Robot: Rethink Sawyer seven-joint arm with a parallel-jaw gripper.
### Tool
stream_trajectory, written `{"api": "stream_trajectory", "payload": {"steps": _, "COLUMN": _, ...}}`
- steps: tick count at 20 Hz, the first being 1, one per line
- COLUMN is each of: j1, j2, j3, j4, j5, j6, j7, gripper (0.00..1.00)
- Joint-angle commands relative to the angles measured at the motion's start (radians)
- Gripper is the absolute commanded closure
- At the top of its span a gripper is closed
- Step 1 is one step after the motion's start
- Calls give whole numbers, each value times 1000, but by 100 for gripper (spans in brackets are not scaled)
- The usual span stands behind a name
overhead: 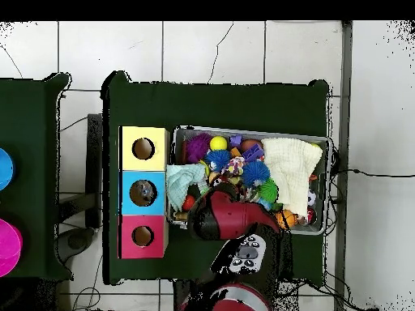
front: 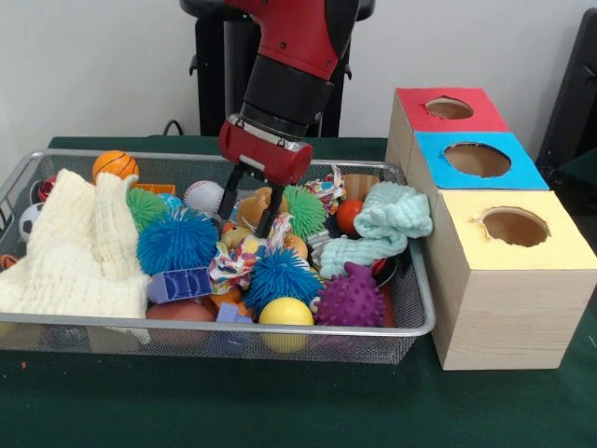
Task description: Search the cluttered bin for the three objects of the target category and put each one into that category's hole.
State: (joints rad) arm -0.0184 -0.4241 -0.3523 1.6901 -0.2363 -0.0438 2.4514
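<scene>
My gripper (front: 250, 201) is lowered into the wire mesh bin (front: 280, 329), near its back middle. It is open, with one finger on each side of a tan plush toy (front: 254, 207). Around it lie a green spiky ball (front: 304, 211), a white baseball (front: 203, 196), two blue spiky balls (front: 177, 240) (front: 280, 275) and a colourful rope toy (front: 235, 263). Beside the bin stand three boxes, each with a round hole: red (front: 449, 108), blue (front: 477, 159) and yellow (front: 515, 226). In the overhead view the red arm head (overhead: 227, 217) hides the gripper.
A cream knit cloth (front: 79, 247) fills the bin's left end, and a mint cloth (front: 382, 224) drapes its right end. Also inside are a purple spiky ball (front: 352, 299), a yellow ball (front: 285, 313), a small basketball (front: 115, 165) and a purple block (front: 179, 285).
</scene>
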Motion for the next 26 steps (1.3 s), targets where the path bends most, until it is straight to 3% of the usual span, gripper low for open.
{"api": "stream_trajectory", "payload": {"steps": 1, "j1": -31, "j2": 83, "j3": 80, "j4": -70, "j5": -55, "j6": -44, "j7": 8, "gripper": 0}}
{"api": "stream_trajectory", "payload": {"steps": 8, "j1": -216, "j2": 88, "j3": 299, "j4": -10, "j5": -69, "j6": 46, "j7": 0, "gripper": 0}}
{"api": "stream_trajectory", "payload": {"steps": 11, "j1": -357, "j2": 97, "j3": 450, "j4": 44, "j5": -64, "j6": 120, "j7": -21, "gripper": 0}}
{"api": "stream_trajectory", "payload": {"steps": 14, "j1": -451, "j2": 125, "j3": 545, "j4": 70, "j5": -59, "j6": 167, "j7": -40, "gripper": 0}}
{"api": "stream_trajectory", "payload": {"steps": 17, "j1": -575, "j2": 147, "j3": 689, "j4": 134, "j5": -16, "j6": 271, "j7": -54, "gripper": 0}}
{"api": "stream_trajectory", "payload": {"steps": 21, "j1": -647, "j2": 117, "j3": 810, "j4": 249, "j5": 94, "j6": 376, "j7": 22, "gripper": 0}}
{"api": "stream_trajectory", "payload": {"steps": 26, "j1": -623, "j2": 53, "j3": 821, "j4": 311, "j5": 180, "j6": 390, "j7": 100, "gripper": 0}}
